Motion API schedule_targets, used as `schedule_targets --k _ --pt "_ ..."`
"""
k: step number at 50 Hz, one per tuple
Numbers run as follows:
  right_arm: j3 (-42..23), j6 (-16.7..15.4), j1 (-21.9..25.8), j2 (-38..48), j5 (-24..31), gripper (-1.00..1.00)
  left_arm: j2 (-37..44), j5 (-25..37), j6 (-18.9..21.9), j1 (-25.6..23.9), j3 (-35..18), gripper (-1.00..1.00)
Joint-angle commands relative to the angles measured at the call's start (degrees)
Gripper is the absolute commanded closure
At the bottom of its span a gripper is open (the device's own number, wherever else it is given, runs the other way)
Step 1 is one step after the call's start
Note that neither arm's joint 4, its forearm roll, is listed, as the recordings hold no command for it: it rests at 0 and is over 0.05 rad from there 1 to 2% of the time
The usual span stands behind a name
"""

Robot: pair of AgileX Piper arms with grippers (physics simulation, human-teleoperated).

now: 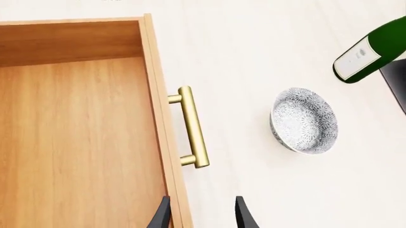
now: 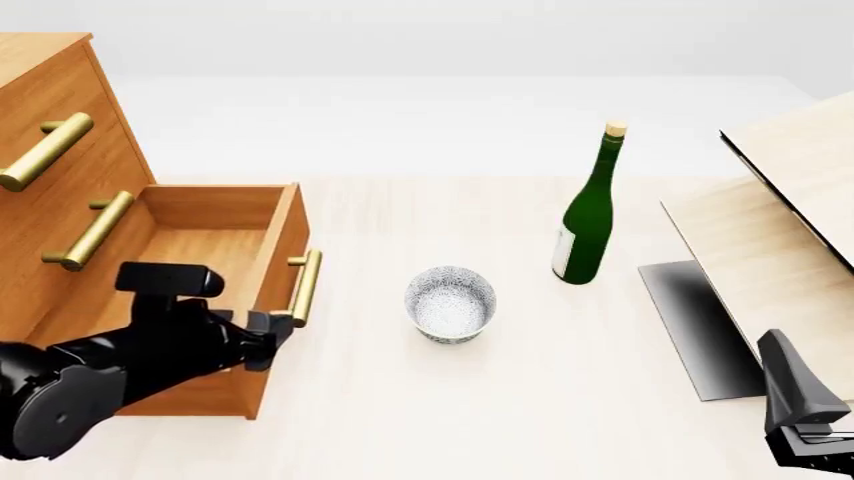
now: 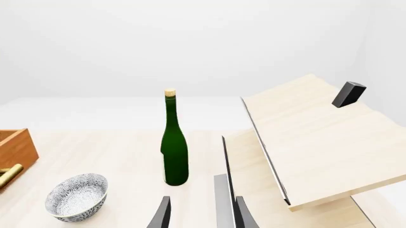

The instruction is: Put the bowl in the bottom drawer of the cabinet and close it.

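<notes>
With the bottom drawer (image 2: 200, 300) pulled open and the bowl (image 2: 451, 304) upright on the worktop (image 2: 534, 400) just beside its handle, note that your left gripper (image 2: 274, 335), fingers spread and empty, is nearer than your right gripper (image 3: 201, 213), also spread.

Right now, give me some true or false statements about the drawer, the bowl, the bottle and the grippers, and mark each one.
1. The lowest orange-brown wooden drawer is pulled open. True.
2. The small speckled white bowl sits inside that drawer. False: it stands on the table, beside the brass handle.
3. The tall green bottle stands upright. True.
4. The left gripper holds the bowl. False: it is open and holds nothing.
5. The drawer is full. False: it is empty.
</notes>
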Motion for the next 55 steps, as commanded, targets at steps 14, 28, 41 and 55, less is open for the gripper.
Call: schedule_targets --k 14,28,41,55 --pt "0.0 0.0 0.0 0.0 0.0 -1.00 -8.9 5.2 -1.3 -2.6 -1.4 -1.00" --pt "0.0 0.0 0.0 0.0 0.0 -1.00 -14.7 9.4 -0.6 -2.5 -2.2 -1.00" --pt "0.0 0.0 0.0 0.0 0.0 -1.00 -17.8 10.9 0.0 -3.4 -3.5 -1.00" --pt "0.0 0.0 0.0 0.0 0.0 -1.00 -19.3 11.1 0.1 -4.6 -5.8 -1.00"
